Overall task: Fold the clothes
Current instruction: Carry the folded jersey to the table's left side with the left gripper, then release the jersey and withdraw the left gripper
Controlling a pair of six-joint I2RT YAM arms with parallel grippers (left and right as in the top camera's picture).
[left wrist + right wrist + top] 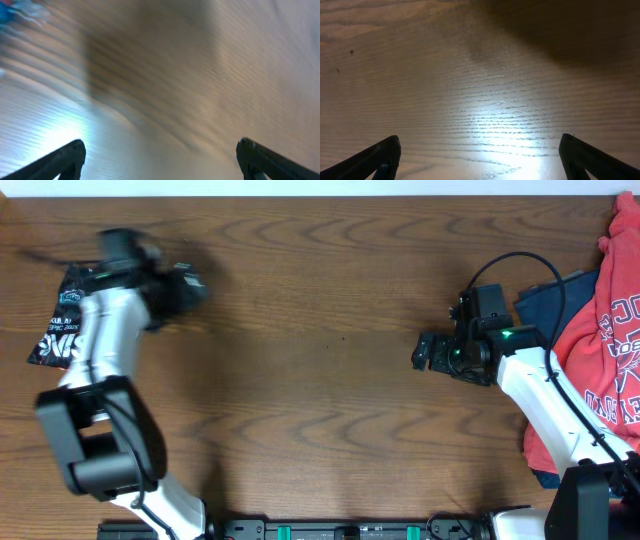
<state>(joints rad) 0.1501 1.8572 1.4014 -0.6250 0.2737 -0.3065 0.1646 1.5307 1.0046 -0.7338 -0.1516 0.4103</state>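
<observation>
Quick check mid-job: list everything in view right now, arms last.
jersey: one, black with white lettering, far left of the table, partly hidden by the left arm.
red garment: one, red with white lettering, heaped at the right edge.
dark blue garment: one, navy, beneath the red one.
table: one, brown wood, under everything.
left arm: one, white and black, over the jersey, blurred; jaws open, empty.
right arm: one, white and black, beside the right-hand heap; jaws open, empty.
</observation>
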